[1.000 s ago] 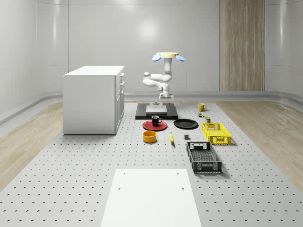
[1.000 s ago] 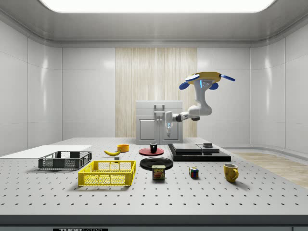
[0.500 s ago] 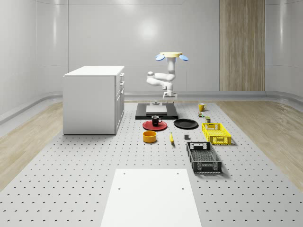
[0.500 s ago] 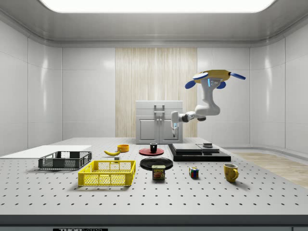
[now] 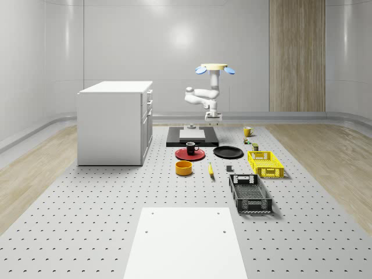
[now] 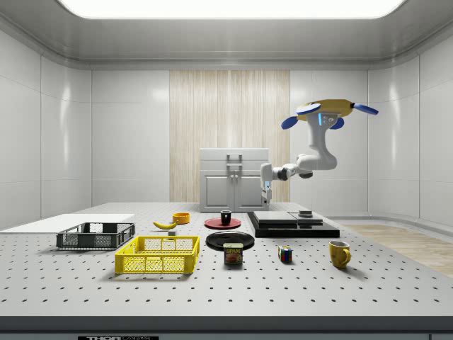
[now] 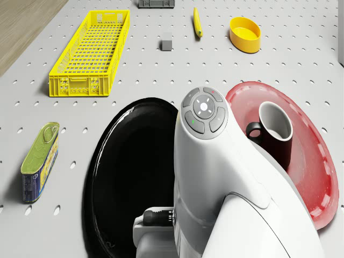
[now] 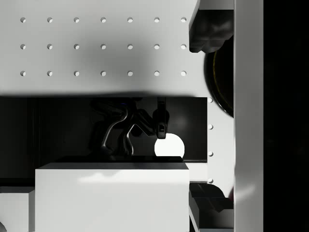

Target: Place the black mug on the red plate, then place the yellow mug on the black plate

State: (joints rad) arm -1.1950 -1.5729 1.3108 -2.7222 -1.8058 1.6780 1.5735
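Drone [image 5: 214, 68] and gripper [image 5: 213, 118] have been shifting toward the yellow mug [image 5: 247, 132], black mug [image 5: 192, 148] sitting plated; grip state is indiscernible.

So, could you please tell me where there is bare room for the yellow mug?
The black plate is bare, bordered by the red plate with the black mug and the yellow basket. There is open table beside the yellow mug, near the can and cube.
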